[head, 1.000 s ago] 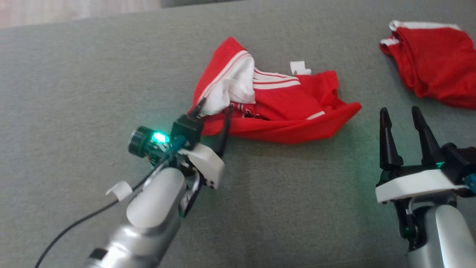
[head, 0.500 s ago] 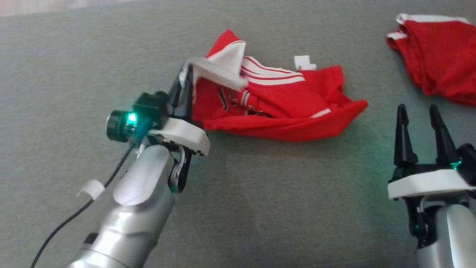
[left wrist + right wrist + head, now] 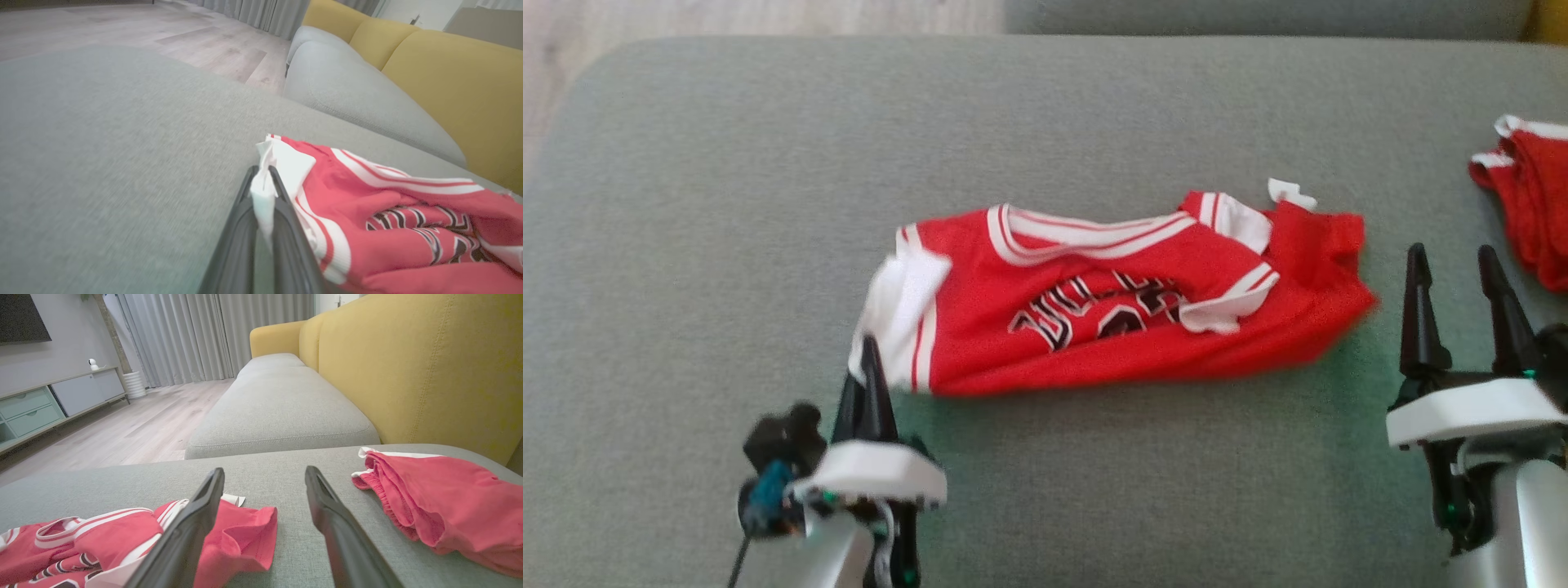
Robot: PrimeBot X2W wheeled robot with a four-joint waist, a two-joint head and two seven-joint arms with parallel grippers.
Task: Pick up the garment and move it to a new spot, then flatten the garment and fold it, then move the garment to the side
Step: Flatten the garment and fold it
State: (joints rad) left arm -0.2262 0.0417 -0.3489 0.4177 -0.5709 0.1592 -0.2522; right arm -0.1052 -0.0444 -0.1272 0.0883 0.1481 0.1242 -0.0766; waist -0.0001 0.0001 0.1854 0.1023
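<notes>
Garment (image 3: 1111,310) being gripped; flattening and folding not yet done.
Rumpled on the grey cushion (image 3: 686,204), it is being pinched at its white edge by the left fingers (image 3: 245,228); the right fingers (image 3: 1417,310) are being held apart, empty.

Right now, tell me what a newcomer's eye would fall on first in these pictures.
The red jersey with white trim and black lettering, lying rumpled in the middle of the grey cushion. Next, the left gripper at its near-left corner, jaws shut on the white edge, while the right gripper hangs open by its right end. A second red garment lies at the far right.
</notes>
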